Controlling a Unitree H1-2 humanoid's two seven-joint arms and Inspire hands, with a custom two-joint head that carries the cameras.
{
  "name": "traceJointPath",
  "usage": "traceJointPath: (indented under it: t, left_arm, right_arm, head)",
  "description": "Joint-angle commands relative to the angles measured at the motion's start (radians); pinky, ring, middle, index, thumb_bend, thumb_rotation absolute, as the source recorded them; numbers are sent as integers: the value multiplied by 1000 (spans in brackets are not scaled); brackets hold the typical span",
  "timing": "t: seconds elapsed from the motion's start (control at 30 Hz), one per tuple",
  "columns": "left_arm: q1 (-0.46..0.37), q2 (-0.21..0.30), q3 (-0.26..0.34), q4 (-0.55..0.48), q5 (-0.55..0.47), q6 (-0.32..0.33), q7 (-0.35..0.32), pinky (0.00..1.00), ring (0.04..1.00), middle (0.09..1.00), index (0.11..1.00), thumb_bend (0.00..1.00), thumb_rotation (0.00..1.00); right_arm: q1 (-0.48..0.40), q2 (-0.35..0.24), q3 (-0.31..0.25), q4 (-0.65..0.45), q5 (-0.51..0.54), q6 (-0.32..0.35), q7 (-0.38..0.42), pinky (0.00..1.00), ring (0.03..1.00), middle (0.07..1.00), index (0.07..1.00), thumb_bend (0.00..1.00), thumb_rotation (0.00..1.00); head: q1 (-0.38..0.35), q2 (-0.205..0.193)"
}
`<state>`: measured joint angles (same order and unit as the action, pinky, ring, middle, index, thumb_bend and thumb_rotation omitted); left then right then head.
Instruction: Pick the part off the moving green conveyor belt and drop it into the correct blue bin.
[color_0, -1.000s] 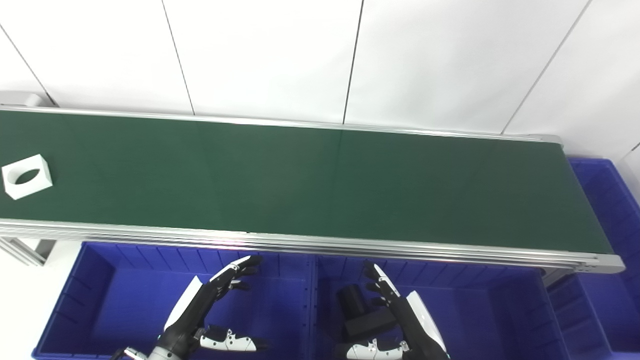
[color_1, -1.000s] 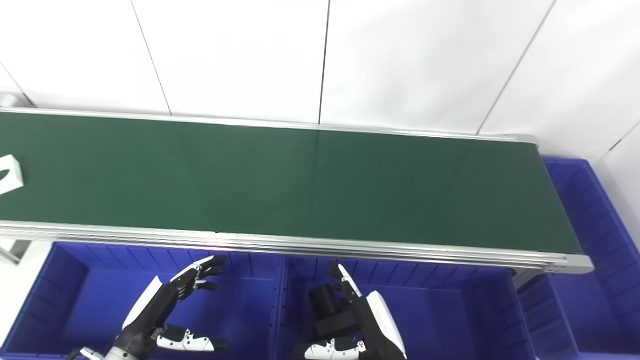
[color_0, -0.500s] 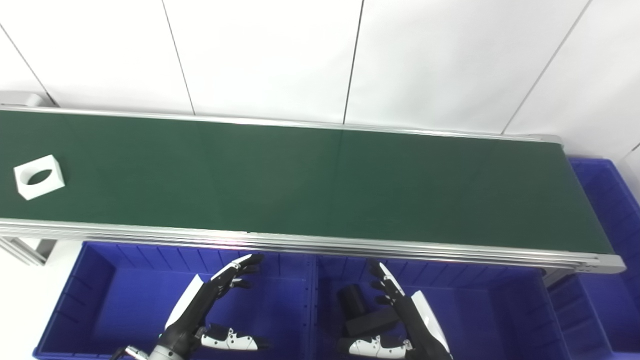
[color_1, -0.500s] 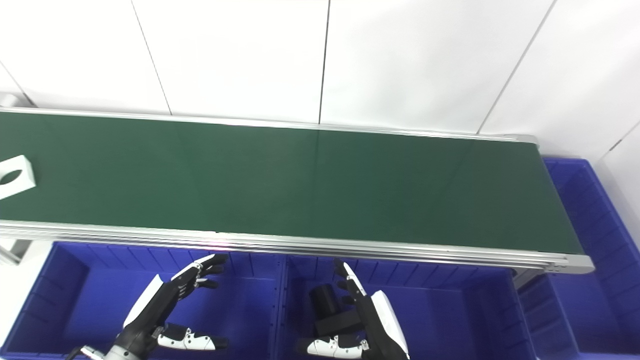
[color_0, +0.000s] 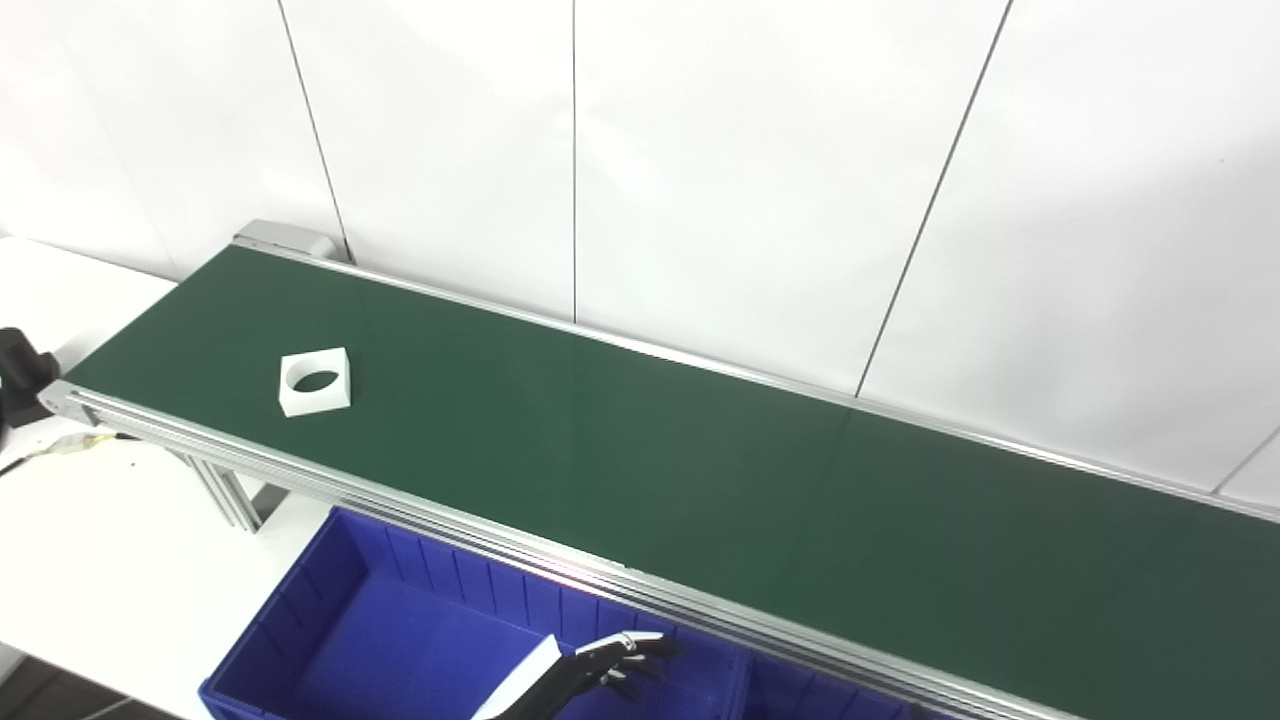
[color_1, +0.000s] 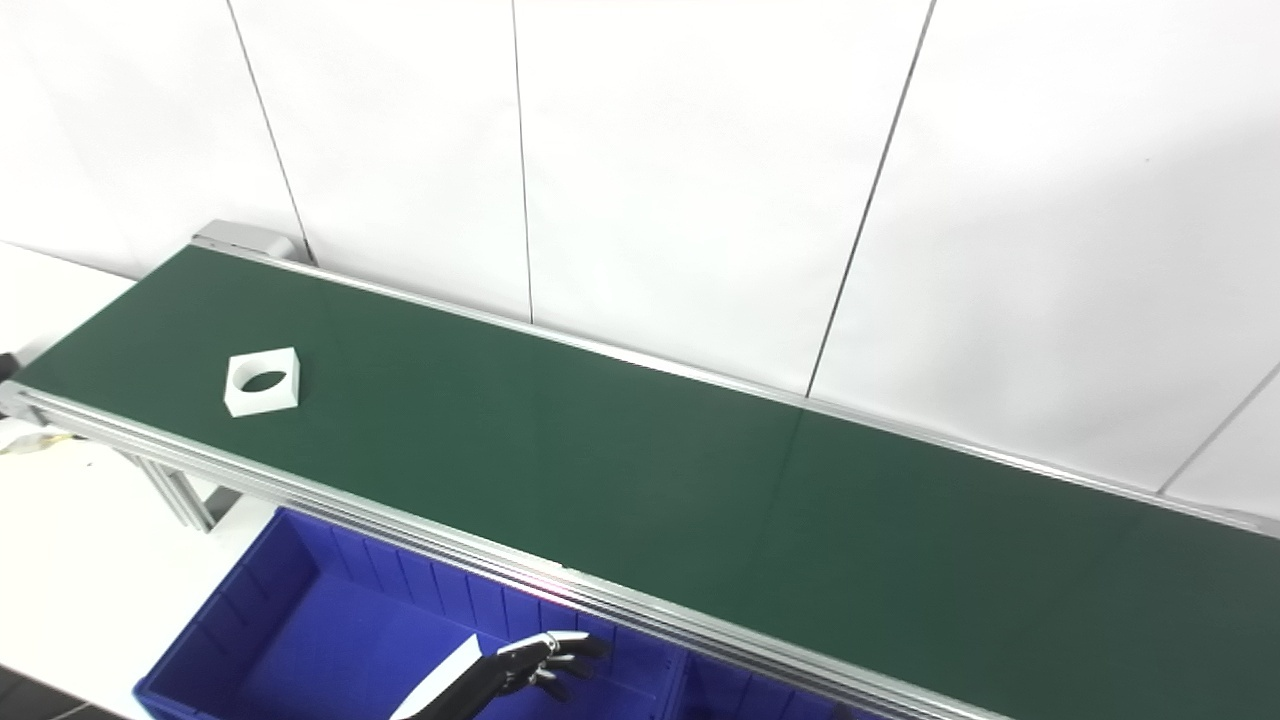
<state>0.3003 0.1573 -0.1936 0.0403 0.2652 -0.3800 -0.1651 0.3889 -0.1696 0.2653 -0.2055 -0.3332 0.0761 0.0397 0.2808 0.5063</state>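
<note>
A white square part with a round hole (color_0: 315, 381) lies on the green conveyor belt (color_0: 650, 450) near its left end; it also shows in the right eye view (color_1: 263, 381). My left hand (color_0: 585, 675) is at the bottom edge, over the left blue bin (color_0: 330, 640), below the belt's near rail, fingers apart and holding nothing. It is far right of and below the part. My right hand is out of view.
The belt's aluminium near rail (color_0: 420, 515) runs between my hand and the belt. A second blue bin (color_1: 740, 700) begins just right of the first. A white table (color_0: 90, 560) with a black object (color_0: 20, 370) and a cable sits at the left.
The camera has swung left and tilted up, so the whole picture shifted; the right hand and right bins left the view. The white part has ridden rightward along the belt.
</note>
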Motion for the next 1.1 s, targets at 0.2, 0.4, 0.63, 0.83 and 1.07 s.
traceJointPath:
  t: [0.2,0.4,0.63,0.83,1.07]
  left_arm:
    - [-10,-2,0,-4,9,-25,30,682,777,837,818,942,147]
    - [-17,1,-6,16,18,-45,36,678,776,829,814,938,138]
    - [-32,-6,-11,55,17,-62,49,676,764,818,805,951,118]
    - [-34,-7,-14,63,13,-73,54,670,766,820,804,964,66]
    - [-37,-4,-15,71,10,-75,56,675,764,815,801,973,70]
  right_arm:
    - [-6,3,-5,-14,19,-51,4,871,943,983,1000,633,0]
    - [-10,2,-7,13,27,-85,-4,884,937,974,1000,644,0]
    - [-19,2,-21,72,28,-150,-23,884,941,971,1000,639,0]
    - [-26,5,-26,103,10,-194,-39,881,940,973,1000,652,0]
    - [-25,6,-28,99,22,-176,-27,894,947,976,1000,647,0]
  head:
    - [-7,-15]
    - [19,-51]
    - [83,-92]
    - [82,-96]
    - [71,-98]
